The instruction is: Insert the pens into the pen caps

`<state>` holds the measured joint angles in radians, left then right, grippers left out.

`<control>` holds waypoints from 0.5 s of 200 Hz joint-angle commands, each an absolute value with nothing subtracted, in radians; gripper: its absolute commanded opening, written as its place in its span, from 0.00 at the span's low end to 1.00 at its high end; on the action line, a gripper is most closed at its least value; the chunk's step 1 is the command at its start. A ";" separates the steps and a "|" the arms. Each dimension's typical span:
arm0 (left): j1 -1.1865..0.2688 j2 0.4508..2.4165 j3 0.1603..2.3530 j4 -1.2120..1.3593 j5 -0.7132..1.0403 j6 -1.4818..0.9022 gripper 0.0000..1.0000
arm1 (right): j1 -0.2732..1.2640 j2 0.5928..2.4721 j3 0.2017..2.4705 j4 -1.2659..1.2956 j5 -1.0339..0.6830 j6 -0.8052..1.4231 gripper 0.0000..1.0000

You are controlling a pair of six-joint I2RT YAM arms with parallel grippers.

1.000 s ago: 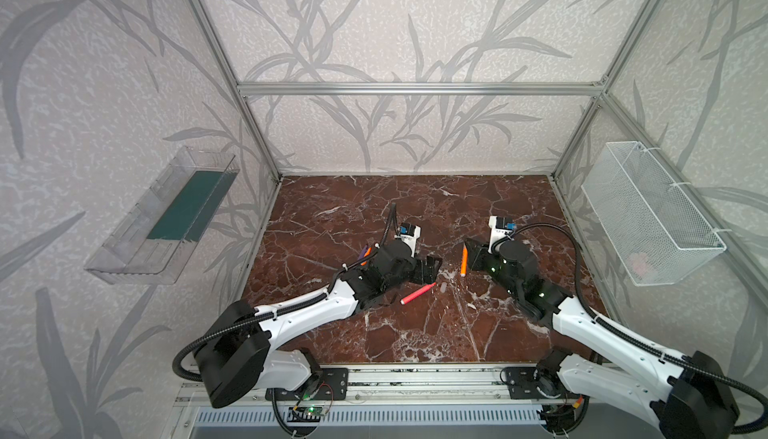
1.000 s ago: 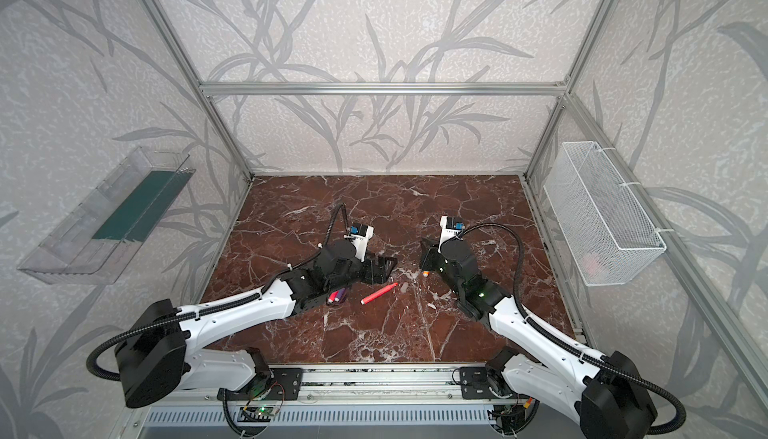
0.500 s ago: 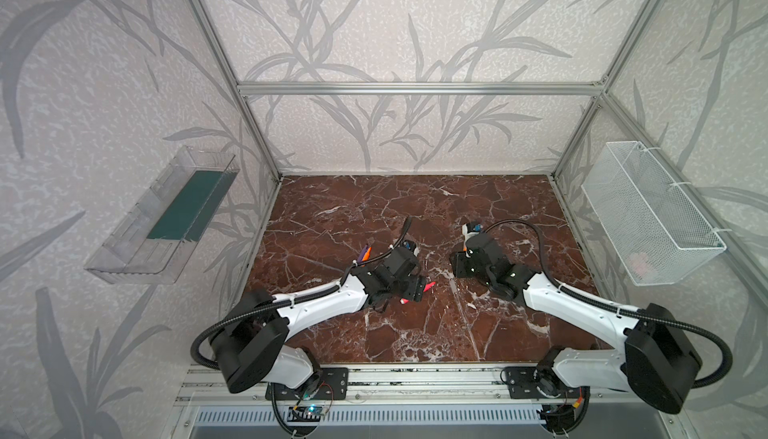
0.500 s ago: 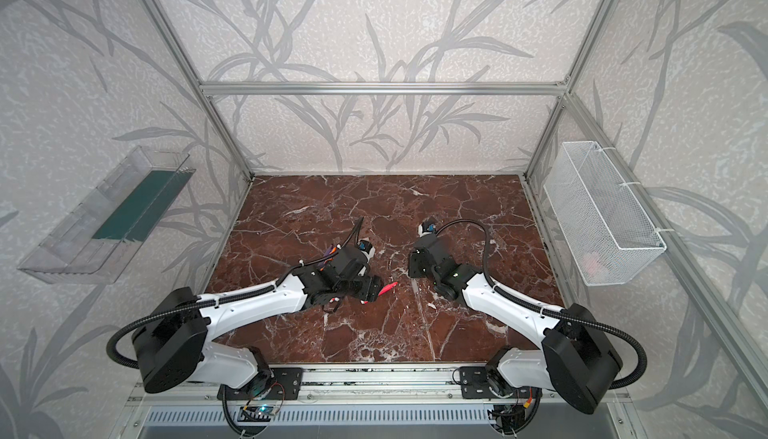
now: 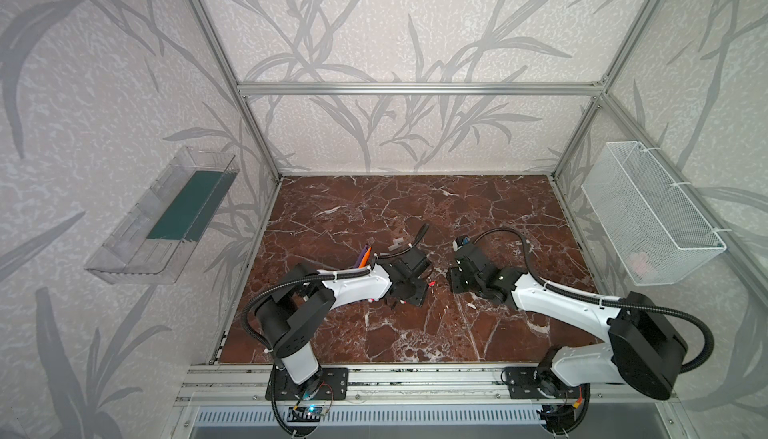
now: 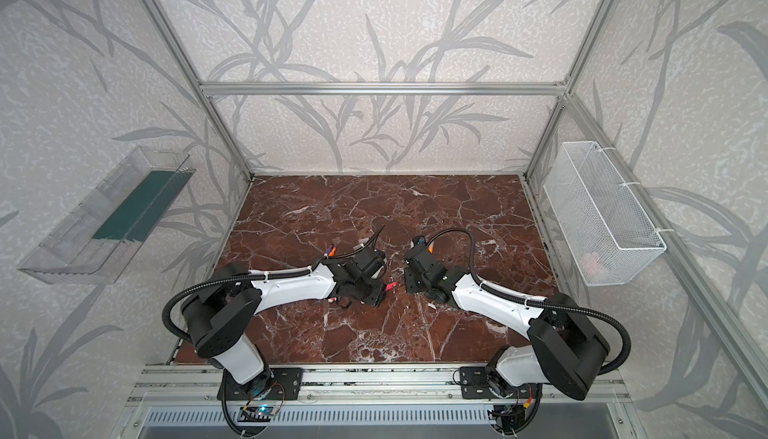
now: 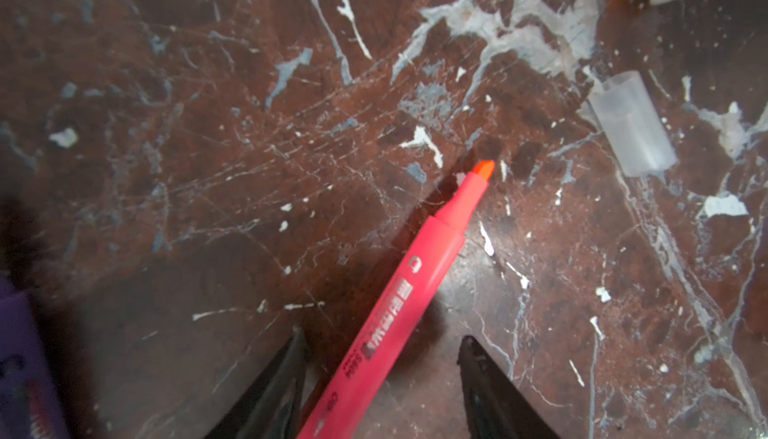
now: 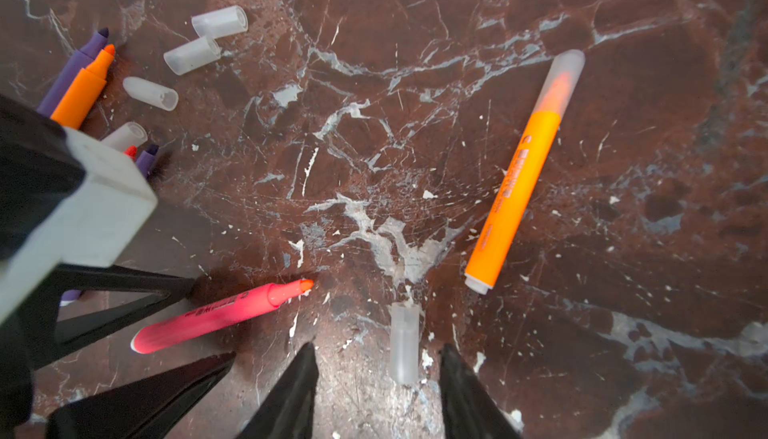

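Low over the marble table (image 8: pixel 648 84), at the left gripper (image 7: pixel 382 333): jaws partly apart, straddling the pink-red pen (image 7: pixel 415 266), one finger close beside the barrel, the other plainly clear of it, so not clamped yet. Barrel flat on the marble between the fingers, bare tip reaching well ahead of the fingertips toward the right gripper (image 8: pixel 376 349). Probably approached far back on the barrel to leave the whole writing end free for a cap. At the right gripper: jaws likewise apart, set either side of a loose pen cap (image 8: pixel 404 345), table showing on both sides of it, nothing gripped. Cap lying lengthwise between the fingers, nearer one than the other, likely picked as the closest to that pen tip; open end not discernible from here. Ahead of the right gripper and off to one side: a capped orange pen (image 8: pixel 523 175), apparently parked clear of the working spot as finished. Farther ahead, past the left gripper's body: four more loose caps (image 8: pixel 192 55) scattered beside the uncapped pens (image 8: pixel 83 84), purple and orange, bunched as a supply. By that count, one pen of six done, a second pairing in hand. Next, presumably: closing on both pieces, lifting, lining tip and cap on one axis.
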<state>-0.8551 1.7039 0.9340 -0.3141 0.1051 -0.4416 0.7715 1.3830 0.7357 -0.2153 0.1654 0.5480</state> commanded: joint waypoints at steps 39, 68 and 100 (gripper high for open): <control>-0.856 1.733 0.951 -0.353 0.135 -0.431 0.23 | 0.843 1.516 0.779 -0.290 0.211 0.549 0.50; -0.857 1.721 0.952 -0.366 0.123 -0.429 0.17 | 0.861 1.517 0.775 -0.325 0.266 0.563 0.53; -0.856 1.702 0.950 -0.367 0.120 -0.431 0.19 | 0.873 1.515 0.765 -0.335 0.275 0.566 0.58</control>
<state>-0.8536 1.7119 0.9360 -0.3176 0.1169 -0.4374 0.8619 1.5215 0.7509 -0.2928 0.2333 0.5537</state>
